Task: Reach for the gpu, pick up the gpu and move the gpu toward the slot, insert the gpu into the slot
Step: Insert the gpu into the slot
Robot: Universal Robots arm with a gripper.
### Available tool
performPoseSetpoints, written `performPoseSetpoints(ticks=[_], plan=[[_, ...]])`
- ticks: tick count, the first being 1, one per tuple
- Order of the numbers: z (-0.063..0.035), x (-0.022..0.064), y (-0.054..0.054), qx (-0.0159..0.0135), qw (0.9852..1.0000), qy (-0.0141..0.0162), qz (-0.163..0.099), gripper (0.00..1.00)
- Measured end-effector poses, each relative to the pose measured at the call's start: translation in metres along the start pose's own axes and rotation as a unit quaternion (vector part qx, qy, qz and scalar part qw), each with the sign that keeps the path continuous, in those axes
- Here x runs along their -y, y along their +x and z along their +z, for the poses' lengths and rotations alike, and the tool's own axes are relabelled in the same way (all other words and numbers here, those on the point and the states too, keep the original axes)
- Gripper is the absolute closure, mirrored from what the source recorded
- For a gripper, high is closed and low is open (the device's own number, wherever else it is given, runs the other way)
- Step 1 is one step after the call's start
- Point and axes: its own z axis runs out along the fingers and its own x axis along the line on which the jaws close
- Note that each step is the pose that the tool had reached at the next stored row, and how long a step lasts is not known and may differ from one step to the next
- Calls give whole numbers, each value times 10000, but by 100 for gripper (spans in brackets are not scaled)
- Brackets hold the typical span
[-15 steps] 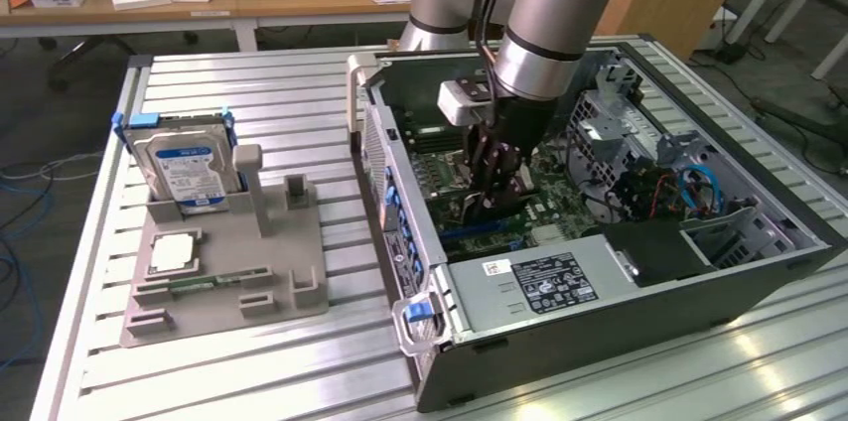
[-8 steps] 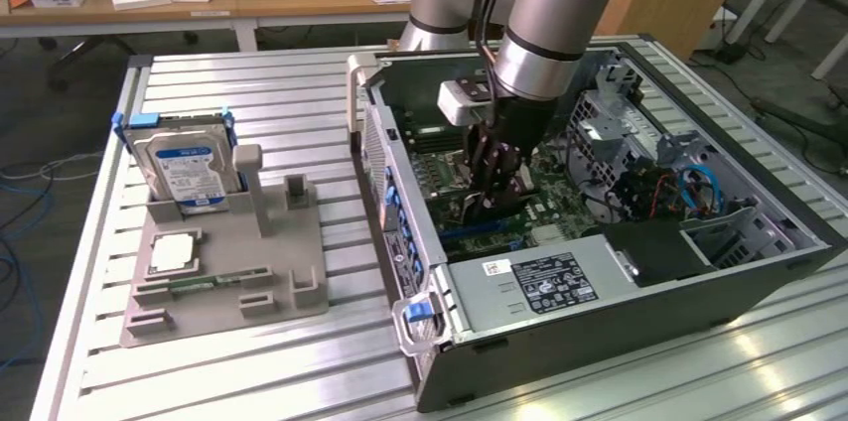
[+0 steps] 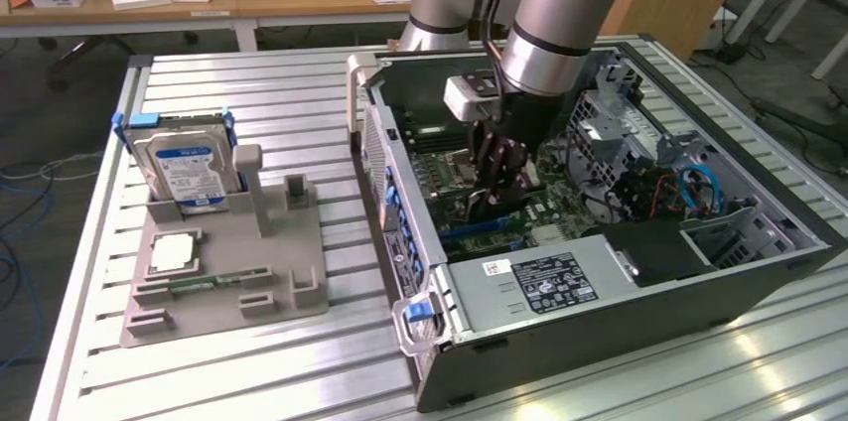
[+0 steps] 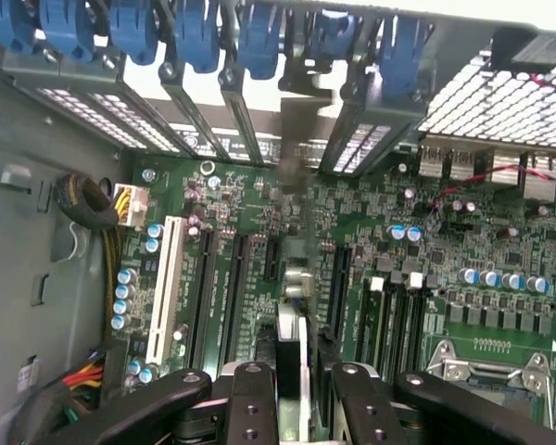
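While the arm (image 3: 550, 34) hangs inside the open computer case (image 3: 742, 242), centre frame in the exterior view, its gripper (image 3: 501, 183) pinches the gpu (image 3: 497, 205) upright just above the green board (image 3: 583, 205) | wrist view: fingers (image 4: 250, 403) clamp the gpu edge-on over the slots (image 4: 233, 287) | pickup done, insertion apparently not.

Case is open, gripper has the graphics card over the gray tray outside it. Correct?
No. The gripper holds the graphics card inside the open case, above the motherboard, not over the gray tray outside it. The exterior view shows this.
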Motion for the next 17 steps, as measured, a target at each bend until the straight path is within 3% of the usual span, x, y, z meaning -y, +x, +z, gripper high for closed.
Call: performPoseSetpoints(ticks=[12, 17], plan=[[-6, 62, 6, 10, 10000, -6, 72, 73], [-4, 70, 5, 32, 9998, -14, 204, 73]])
